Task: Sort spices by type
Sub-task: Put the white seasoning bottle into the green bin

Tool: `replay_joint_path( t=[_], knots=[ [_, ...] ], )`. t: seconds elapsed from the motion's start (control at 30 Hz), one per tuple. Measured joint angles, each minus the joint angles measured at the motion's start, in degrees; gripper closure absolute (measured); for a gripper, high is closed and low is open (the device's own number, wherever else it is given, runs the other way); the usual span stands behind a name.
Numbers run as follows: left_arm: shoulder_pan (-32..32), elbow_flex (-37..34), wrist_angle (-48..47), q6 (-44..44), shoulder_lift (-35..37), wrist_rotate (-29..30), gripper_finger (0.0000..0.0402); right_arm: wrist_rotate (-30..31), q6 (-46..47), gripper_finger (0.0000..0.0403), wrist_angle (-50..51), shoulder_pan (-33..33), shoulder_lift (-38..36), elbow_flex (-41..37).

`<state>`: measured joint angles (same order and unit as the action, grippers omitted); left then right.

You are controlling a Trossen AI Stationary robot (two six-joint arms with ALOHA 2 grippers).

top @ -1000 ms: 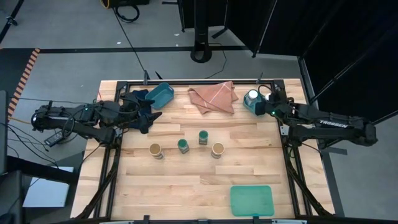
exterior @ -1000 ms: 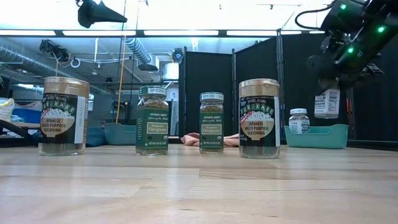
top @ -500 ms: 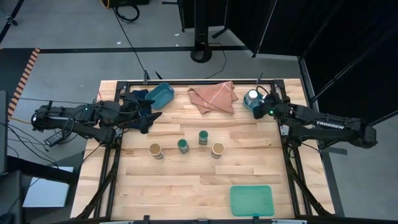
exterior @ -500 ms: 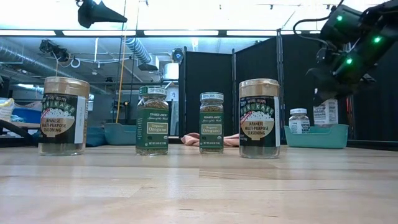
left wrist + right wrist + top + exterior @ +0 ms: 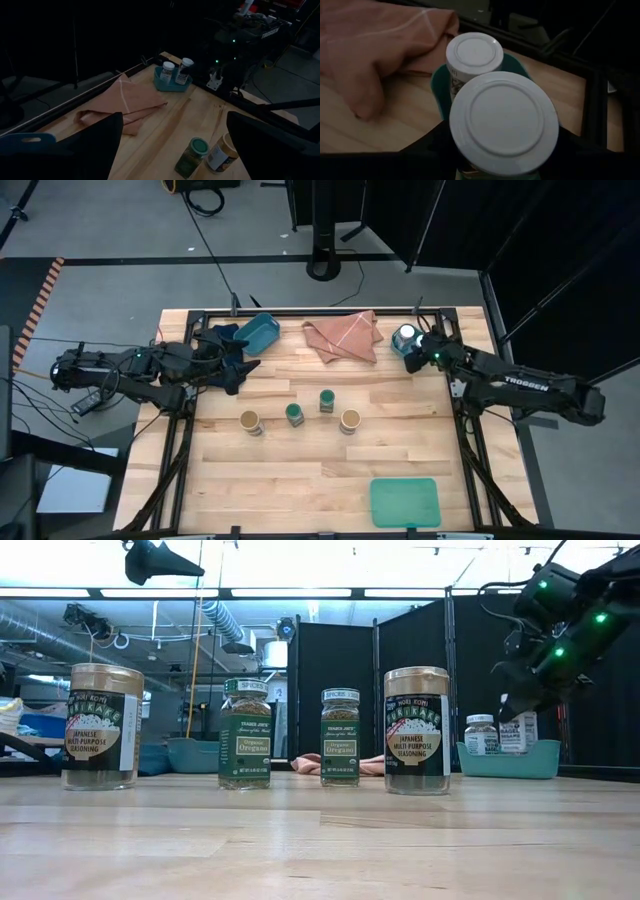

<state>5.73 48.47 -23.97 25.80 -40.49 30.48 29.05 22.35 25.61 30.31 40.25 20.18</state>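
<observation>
The white-lidded jar (image 5: pixel 504 120) held by the right end effector (image 5: pixel 418 351) hangs in the teal bin (image 5: pixel 508 758) at the far right corner of the table (image 5: pixel 300 470), just beside a second white-lidded jar (image 5: pixel 473 54) that stands upright in that bin. The right end effector's fingers are part closed on the sides of the held jar. Four more jars stand upright in a loose row at the middle of the table: a tan-topped jar (image 5: pixel 250 421) at the left, two green-lidded jars (image 5: pixel 294 413) (image 5: pixel 326 400) in between, and a second tan-topped jar (image 5: pixel 350 419) at the right; none touch each other. A salmon cloth (image 5: pixel 343 335) lies at the far edge, near the right bin. A second teal bin (image 5: pixel 257 331) sits far left. The left end effector (image 5: pixel 232 365) waits beside that bin, fingers spread wide and empty. A green flat tray (image 5: pixel 404 501) lies at the near right.
</observation>
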Motion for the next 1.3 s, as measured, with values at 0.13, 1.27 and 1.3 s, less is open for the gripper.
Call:
replay_joint_path(
  t=[0.13,1.27,1.3],
  knots=[
    [0.0,0.0,0.0,0.0,0.0,0.0,0.0039,-3.6,-3.5,0.0202,-0.6,2.3,0.0,0.0],
    [0.0,0.0,-1.3,0.0,0.0,0.0,0.0039,-9.3,-5.4,0.0202,-4.0,10.4,2.9,-0.1],
    [0.0,0.0,-1.2,0.0,0.0,0.0,0.0039,-9.3,-5.4,0.0202,-4.4,10.4,3.5,-0.1]
  ],
)
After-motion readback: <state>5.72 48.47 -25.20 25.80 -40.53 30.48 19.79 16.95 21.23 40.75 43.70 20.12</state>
